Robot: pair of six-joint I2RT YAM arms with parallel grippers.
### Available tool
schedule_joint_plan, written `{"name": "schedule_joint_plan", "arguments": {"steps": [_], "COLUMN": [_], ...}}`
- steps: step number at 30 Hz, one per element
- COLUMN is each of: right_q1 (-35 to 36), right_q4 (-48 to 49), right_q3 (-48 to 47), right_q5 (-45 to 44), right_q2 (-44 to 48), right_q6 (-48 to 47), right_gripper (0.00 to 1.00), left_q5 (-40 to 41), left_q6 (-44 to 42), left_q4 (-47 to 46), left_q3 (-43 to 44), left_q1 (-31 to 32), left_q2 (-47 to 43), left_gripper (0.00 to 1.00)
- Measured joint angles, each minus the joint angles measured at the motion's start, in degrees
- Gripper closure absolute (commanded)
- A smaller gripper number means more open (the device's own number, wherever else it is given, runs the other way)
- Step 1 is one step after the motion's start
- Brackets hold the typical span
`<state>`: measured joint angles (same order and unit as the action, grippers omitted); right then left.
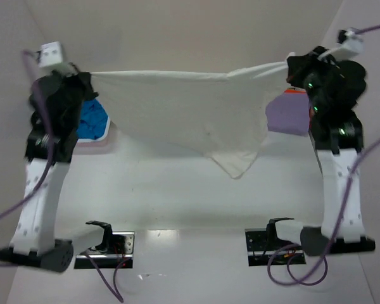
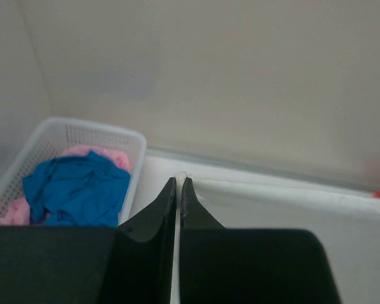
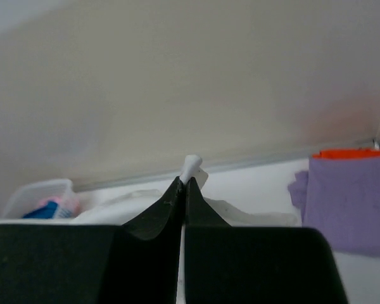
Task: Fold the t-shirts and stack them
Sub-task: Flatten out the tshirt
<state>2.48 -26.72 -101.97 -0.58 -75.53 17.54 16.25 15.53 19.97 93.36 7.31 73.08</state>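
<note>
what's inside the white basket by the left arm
A crumpled blue t-shirt lies in the basket, on top of a pink t-shirt that shows at its edges. Whatever is beneath them is covered.

White desk (image 1: pixel 177 202) carries a lattice basket (image 2: pixel 95 134) at its left and, at right, a folded lavender shirt (image 1: pixel 288 114) atop an orange one (image 3: pixel 345 153).

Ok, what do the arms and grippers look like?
The left arm and right arm have white lower links, black upper sections, purple cables. The left gripper and right gripper have black tapered fingers. Green lights dot the right arm.
</note>
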Motion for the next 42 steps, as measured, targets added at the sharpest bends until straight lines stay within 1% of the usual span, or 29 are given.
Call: {"name": "schedule_joint_plan", "arguments": {"steps": [3,6,9,11,13,16,19,23,32,38,42], "right_q1": [0.00,0.00,0.00,0.00,0.00,0.00,0.00,0.00,0.00,0.00,0.00], "right_q4": [-0.68,-2.49,-4.00,-4.63,-5.22,-7.19,-10.34,-11.50,-9.25,-5.29,-2.54], "right_q3": [-0.39,-2.84,-6.60,-9.64,-11.45,-11.54,-10.05,-6.14,9.70,22.51,28.89], "right_q5": [1.29,2.78,4.20,5.05,5.88,6.36,6.43,5.60,3.30,1.66,1.11], "right_q2": [11.87,22.58,29.86,32.37,33.81,34.12,33.29,31.87,27.65,25.97,24.35], "right_q6": [0.66,1.07,1.64,2.05,2.29,2.58,2.64,2.54,2.01,1.68,1.25], "right_gripper": [1.00,1.00,1.00,1.00,1.00,1.00,1.00,1.00,1.00,1.00,1.00], "left_q5": [-0.35,-0.28,-0.07,-0.02,0.04,0.66,1.33,2.58,4.33,4.74,5.33], "left_q6": [0.76,1.86,3.13,3.85,4.26,4.35,4.28,4.15,4.11,4.11,4.11], "left_q4": [0.96,1.46,2.69,4.24,5.16,7.15,10.14,10.14,5.11,1.84,0.15], "left_q3": [-2.29,-3.52,-2.97,-2.58,-2.36,-3.43,-5.90,-8.94,-19.91,-28.55,-32.13], "left_q1": [0.02,0.02,0.02,0.02,0.13,1.25,1.75,1.88,2.19,2.21,2.21], "left_q2": [-15.96,-30.49,-40.96,-44.02,-45.13,-45.20,-44.30,-43.63,-39.58,-35.04,-32.74], "left_gripper": [1.00,1.00,1.00,1.00,1.00,1.00,1.00,1.00,1.00,1.00,1.00]}}
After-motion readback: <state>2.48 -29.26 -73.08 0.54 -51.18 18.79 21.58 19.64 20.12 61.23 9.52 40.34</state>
